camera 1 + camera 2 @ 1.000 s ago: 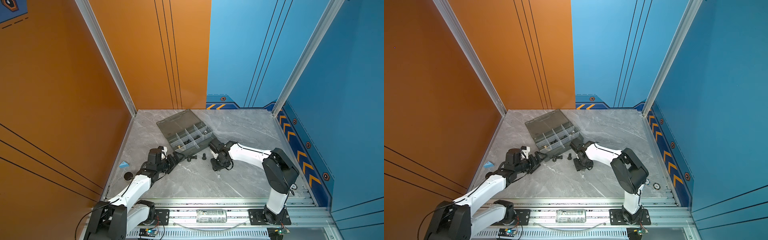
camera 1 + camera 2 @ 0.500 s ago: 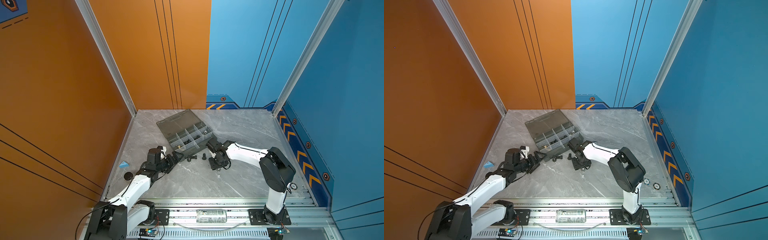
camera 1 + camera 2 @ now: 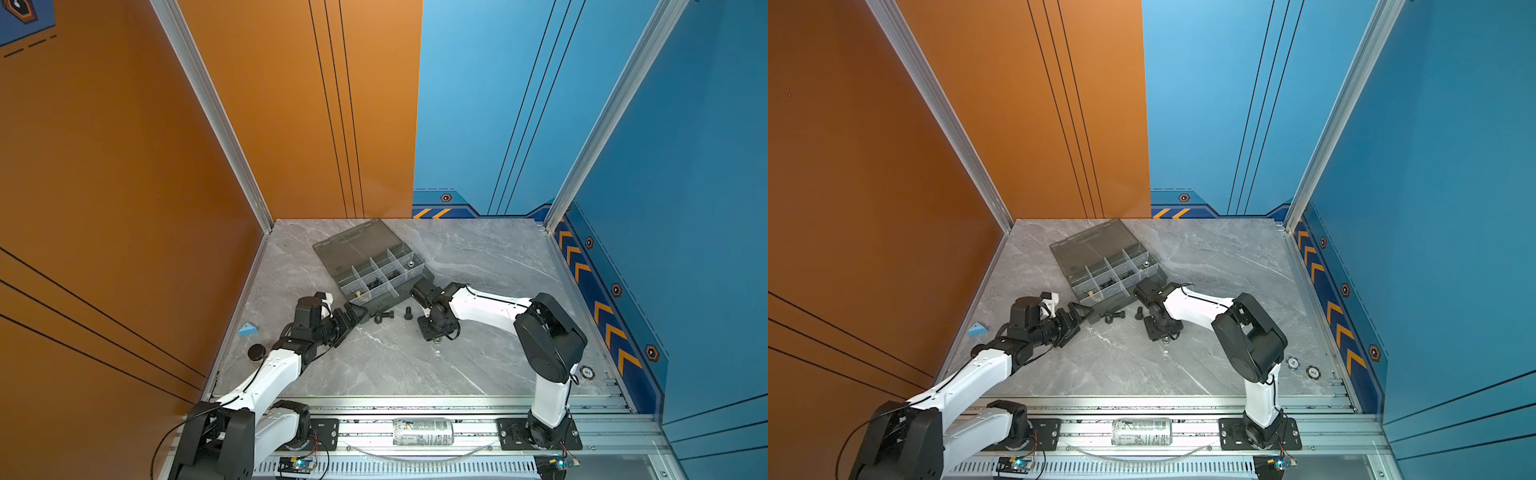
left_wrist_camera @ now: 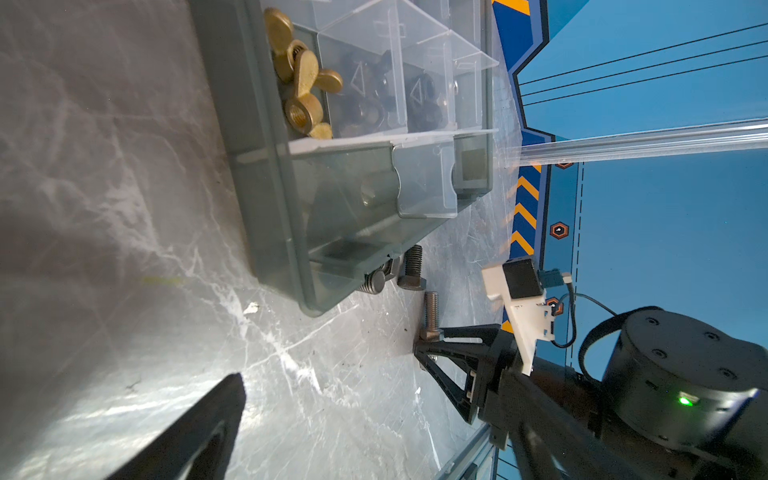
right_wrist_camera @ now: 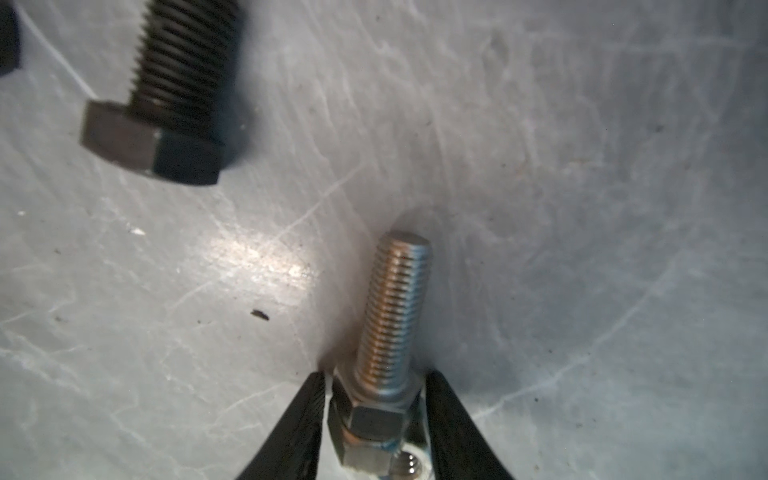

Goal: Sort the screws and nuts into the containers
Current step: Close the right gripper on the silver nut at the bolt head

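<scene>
Closely bracketing hex head of silver screw with right fingers, pinch unconfirmed; shank flat on table, pointing straight away; left fingers spread, farther off.

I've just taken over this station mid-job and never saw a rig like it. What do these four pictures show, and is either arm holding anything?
These are two robot arms mounted at the front of a grey marble table. The two wide pictures come from two overhead cameras and show nearly the same scene; the two close ones come from cameras on the arms' wrists. An open organizer box sits on the table, with brass wing nuts and dark pieces in its compartments. Loose black screws lie beside it. The right gripper has its fingers either side of the head of a silver screw lying on the table; whether they pinch it yet is unclear. The left gripper is open and holds nothing.
</scene>
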Action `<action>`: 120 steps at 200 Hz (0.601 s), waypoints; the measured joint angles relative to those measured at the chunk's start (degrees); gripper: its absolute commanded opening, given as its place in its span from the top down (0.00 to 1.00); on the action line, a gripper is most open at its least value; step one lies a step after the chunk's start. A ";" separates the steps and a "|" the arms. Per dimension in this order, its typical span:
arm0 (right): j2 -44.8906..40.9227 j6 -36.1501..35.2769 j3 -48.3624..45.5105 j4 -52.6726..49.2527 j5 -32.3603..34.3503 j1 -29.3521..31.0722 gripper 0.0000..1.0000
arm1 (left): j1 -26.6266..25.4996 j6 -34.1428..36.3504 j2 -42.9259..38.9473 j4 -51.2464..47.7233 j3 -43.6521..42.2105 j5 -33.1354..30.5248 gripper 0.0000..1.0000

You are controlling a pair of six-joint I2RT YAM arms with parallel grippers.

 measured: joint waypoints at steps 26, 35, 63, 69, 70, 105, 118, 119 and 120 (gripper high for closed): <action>0.00 -0.09 0.00 -0.02 0.09 0.04 0.71 | -0.02 0.00 0.26 0.04 0.00 0.04 0.02; 0.00 -0.04 0.02 -0.02 0.17 0.04 0.74 | -0.02 0.02 0.26 0.07 0.00 0.04 0.02; 0.00 -0.17 0.09 -0.02 0.39 0.02 0.82 | -0.02 0.02 0.37 0.24 0.00 0.24 0.02; 0.00 -0.20 0.09 0.00 0.39 0.02 0.83 | -0.02 0.02 0.44 0.22 0.00 0.24 0.02; 0.00 -0.20 0.09 0.00 0.39 0.02 0.83 | -0.02 0.02 0.46 0.22 0.00 0.26 0.02; -0.11 -0.31 0.09 0.00 0.33 -0.35 0.86 | -0.02 0.02 0.81 0.24 0.00 0.48 0.02; -0.48 -0.92 0.09 -0.02 0.11 -0.83 0.86 | -0.02 0.02 0.94 0.24 0.00 0.48 0.02; -0.52 -0.96 0.09 -0.02 0.09 -0.87 0.87 | -0.02 0.02 0.94 0.24 0.00 0.48 0.02; -0.61 -1.03 0.09 -0.02 0.07 -0.94 0.87 | -0.02 0.02 0.94 0.24 0.02 0.48 0.02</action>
